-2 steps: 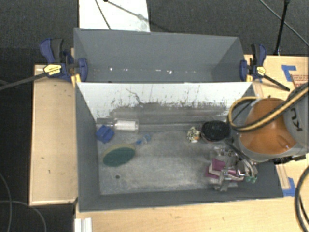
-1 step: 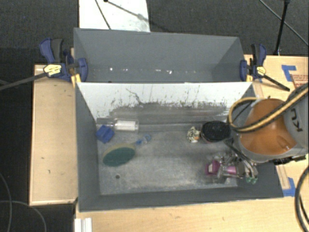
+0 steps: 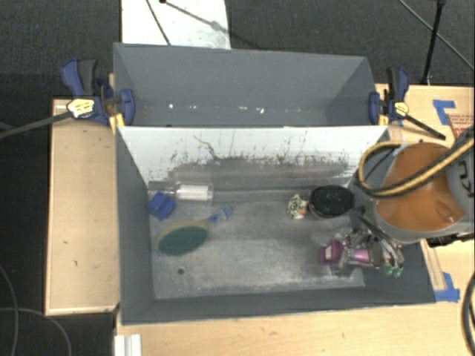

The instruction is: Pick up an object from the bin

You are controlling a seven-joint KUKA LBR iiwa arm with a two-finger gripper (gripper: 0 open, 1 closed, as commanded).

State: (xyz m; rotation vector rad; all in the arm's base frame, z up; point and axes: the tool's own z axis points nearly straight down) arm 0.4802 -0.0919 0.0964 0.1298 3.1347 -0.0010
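Bin (image 3: pixel 137 221): grey metal, with a scuffed floor lying mostly bare through the middle and walls sloping up on every side.
Arm (image 3: pixel 415 191): reaching in from the right of the frame under its orange cover.
Gripper (image 3: pixel 358 256): sitting low over the lower right of the floor; how far open it is, and whether it is gripping anything, cannot be told.
Green oval disc (image 3: pixel 183 239): lying flat at the lower left, well apart.
Black round thing (image 3: pixel 332 201): resting just above the gripper, near the back wall.
Purple thing (image 3: pixel 332 253): lying at the gripper's left side, touching or just beside it; its long axis seems to be running left to right.
Room: the front and right walls are probably crowding any approach.
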